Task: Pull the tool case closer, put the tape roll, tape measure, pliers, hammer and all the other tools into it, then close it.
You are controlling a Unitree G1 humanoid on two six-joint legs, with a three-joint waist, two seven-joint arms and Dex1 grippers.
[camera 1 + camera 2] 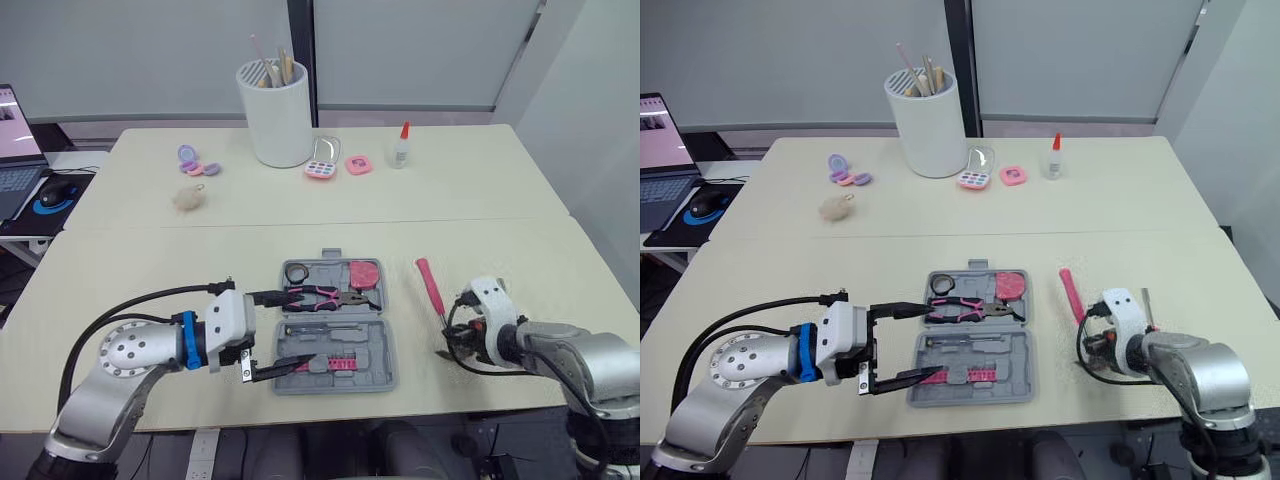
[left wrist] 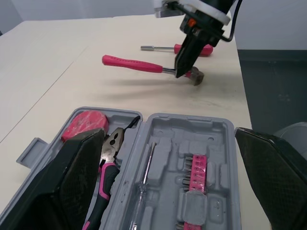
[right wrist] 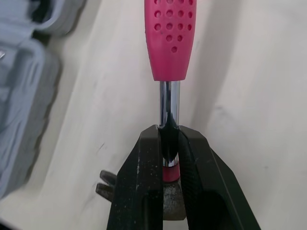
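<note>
The grey tool case (image 1: 385,350) lies open in the middle of the near table. In it are a black tape roll (image 1: 297,272), a pink tape measure (image 1: 366,272), pink-handled pliers (image 1: 320,295) and a strip of pink bits (image 1: 338,365). My left gripper (image 1: 291,332) is open at the case's left side, one finger over the pliers' handles and the other over the bit strip, holding nothing. Right of the case, my right gripper (image 3: 168,143) is shut on the metal neck of the pink-handled hammer (image 3: 170,38), just above its head. A pink-handled screwdriver (image 2: 194,49) lies beyond the hammer.
On the far table stand a white cylinder holder (image 1: 280,115), a glue bottle (image 1: 401,147), a small palette (image 1: 321,169), pink (image 1: 358,165) and purple (image 1: 190,158) compacts and a fuzzy ball (image 1: 188,198). A laptop (image 1: 15,150) and mouse sit far left. The table's front edge is close in front of the case.
</note>
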